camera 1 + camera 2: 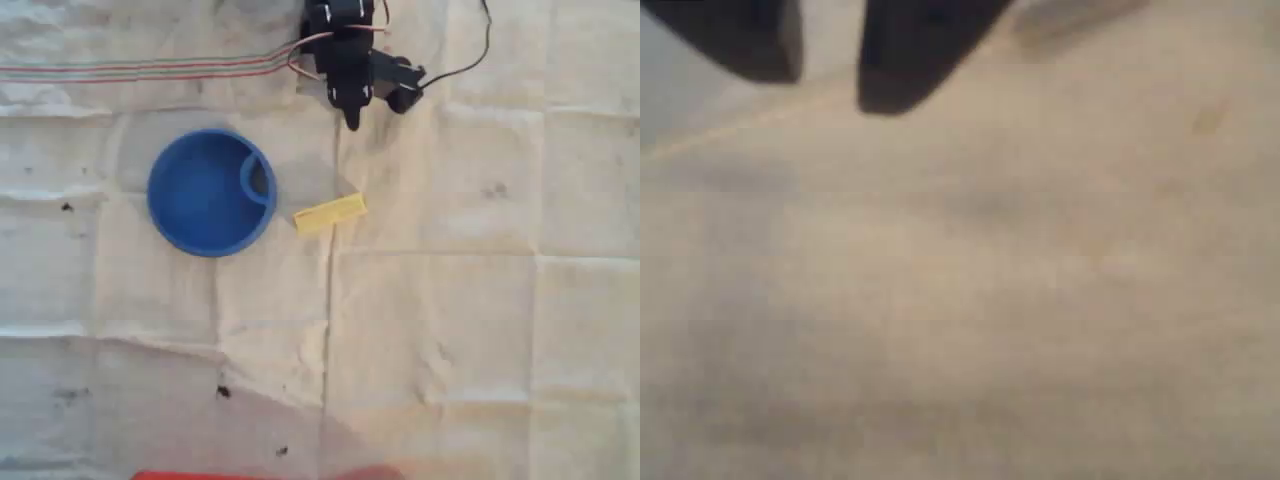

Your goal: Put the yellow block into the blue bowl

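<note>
Overhead view is showing the yellow block (330, 213) lying on the cloth-covered worktop (450, 320), just beside the blue bowl (205, 200) at its 3 o'clock. The tool (352, 118) is hovering at 12 o'clock, slightly parted, gripping nothing.

Looks like a home or hobby setup rather than a lab: the table (450, 330) is covered by a creased, stained off-white cloth (120, 380) with fold lines, with red-green wires running to the arm near the top edge in the overhead view. Loose black cable (470, 60) trails across it. Exact room type cannot be told.
</note>
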You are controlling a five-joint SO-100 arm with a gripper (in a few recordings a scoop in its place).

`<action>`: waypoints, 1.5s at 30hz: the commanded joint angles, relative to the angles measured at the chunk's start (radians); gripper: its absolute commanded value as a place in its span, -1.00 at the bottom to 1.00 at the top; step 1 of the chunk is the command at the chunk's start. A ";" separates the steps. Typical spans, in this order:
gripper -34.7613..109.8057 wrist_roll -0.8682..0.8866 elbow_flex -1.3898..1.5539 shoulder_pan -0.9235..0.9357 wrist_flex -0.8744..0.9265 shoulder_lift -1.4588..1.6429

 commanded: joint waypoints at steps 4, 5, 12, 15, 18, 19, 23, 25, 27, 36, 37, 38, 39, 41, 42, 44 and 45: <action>-0.52 0.003 0.057 -0.017 -0.014 0.100; -0.52 0.003 0.057 -0.017 -0.014 0.100; -0.52 0.003 0.057 -0.017 -0.014 0.100; -0.52 0.003 0.057 -0.017 -0.014 0.100; -0.52 0.003 0.057 -0.017 -0.014 0.100; -0.52 0.003 0.057 -0.017 -0.014 0.100; -0.52 0.003 0.057 -0.017 -0.014 0.100; -0.52 0.003 0.057 -0.017 -0.014 0.100; -0.52 0.003 0.057 -0.017 -0.014 0.100; -0.51 0.002 -0.091 -0.012 -0.075 0.100; -0.51 0.000 -0.129 -0.014 -0.098 0.100; -0.51 0.000 -0.164 -0.014 -0.126 0.091; -0.50 -0.002 -0.184 -0.011 -0.153 0.091; -0.49 -0.020 -0.225 -0.009 -0.210 0.089; -0.48 -0.046 -0.238 -0.015 -0.238 0.089; -0.48 -0.104 -0.272 -0.020 -0.301 0.087; -0.48 -0.127 -0.291 -0.020 -0.331 0.087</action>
